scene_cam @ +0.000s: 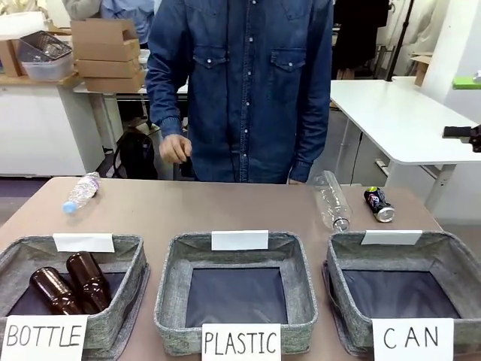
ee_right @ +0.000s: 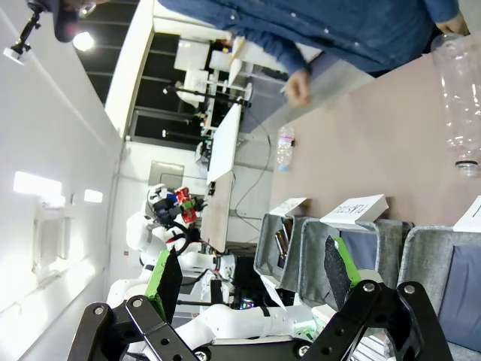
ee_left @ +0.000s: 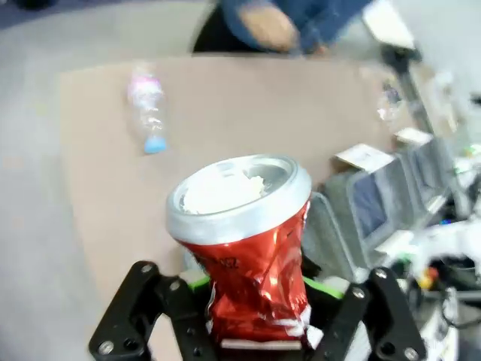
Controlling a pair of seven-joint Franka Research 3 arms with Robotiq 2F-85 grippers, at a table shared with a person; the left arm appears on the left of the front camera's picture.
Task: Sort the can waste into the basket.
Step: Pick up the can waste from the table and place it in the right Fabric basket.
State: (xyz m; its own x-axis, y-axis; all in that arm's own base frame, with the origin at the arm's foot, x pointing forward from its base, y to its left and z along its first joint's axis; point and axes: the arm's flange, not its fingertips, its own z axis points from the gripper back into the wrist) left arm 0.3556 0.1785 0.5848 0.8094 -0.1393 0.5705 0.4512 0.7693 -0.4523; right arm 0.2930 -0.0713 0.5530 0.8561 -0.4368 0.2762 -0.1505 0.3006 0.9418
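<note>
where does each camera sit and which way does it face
Front: fixed on the robot's side, facing across the table at the person, whose hand shows.
Left wrist: on the left arm, looking along the left end effector, shut on the red can.
Right wrist: on the right arm, rolled sideways, looking past the open right end effector at the clear bottle.
Shared: front and left wrist show the blue-capped bottle.
</note>
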